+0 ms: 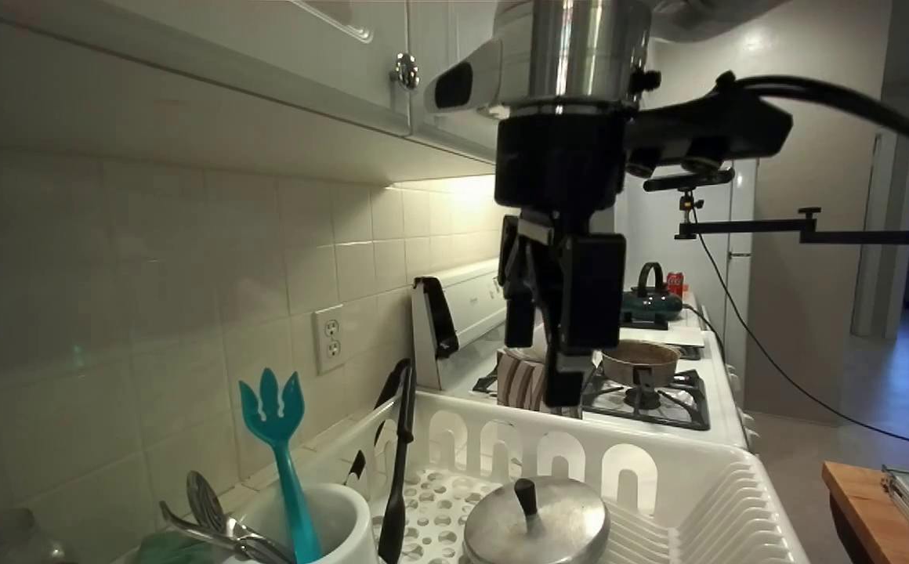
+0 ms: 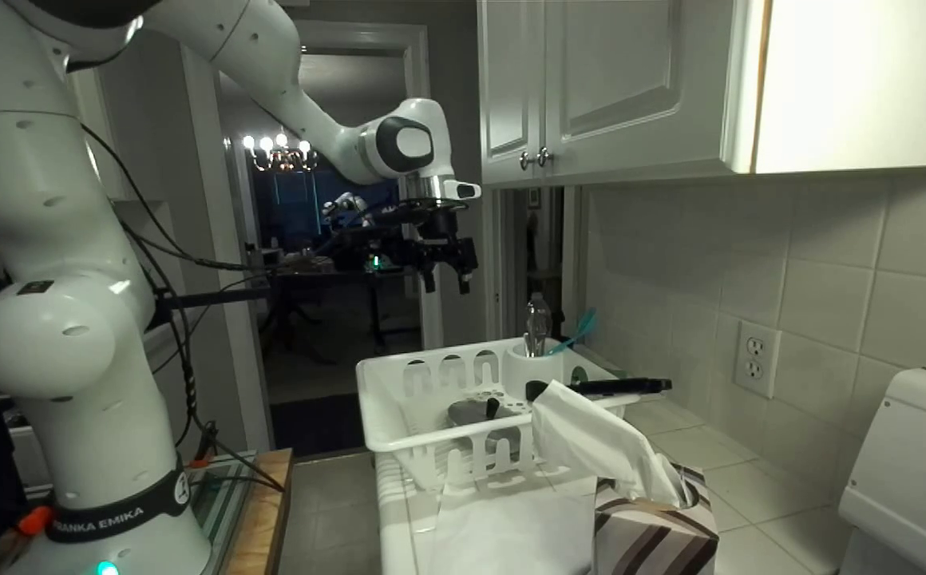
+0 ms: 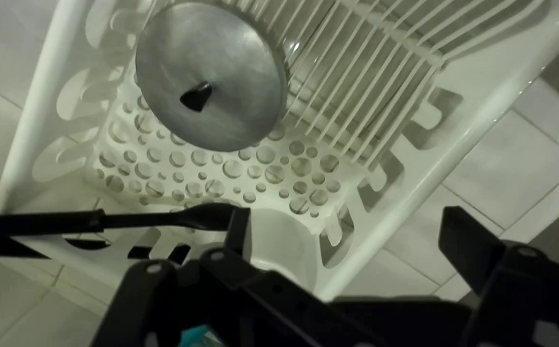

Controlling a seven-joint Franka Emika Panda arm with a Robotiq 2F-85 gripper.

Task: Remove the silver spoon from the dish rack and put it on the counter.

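Bare metal sets off the spoon (image 1: 205, 500): it leans out of the cup (image 1: 350, 517), bowl up, in the corner of the rack (image 3: 431, 171) by the wall (image 1: 188, 329) and away from the stove (image 1: 474, 301). The step in hand looks like the approach. To do it well, the gripper (image 2: 447, 283) should centre over that corner, turn to straddle the slim neck, sink slowly and pinch just below the bowl, then lift along the handle's slant until it clears the rim. A second metal utensil (image 1: 197, 533) crosses close by, too dim to sort fully, and might ride up too; the teal fork (image 1: 290, 470), standing beside, wants a wide berth.

The spoon's bowl is a small oval, largely dark with pale glints; cup and clutter hide the lower handle. Farther out, the black utensil (image 1: 395, 505) leans at the rack's wall-side edge. The gripper hangs well above the rack, fingers spread, nothing between them. Later, the counter (image 2: 750, 503) beyond the rack's stove-side edge could take the spoon.
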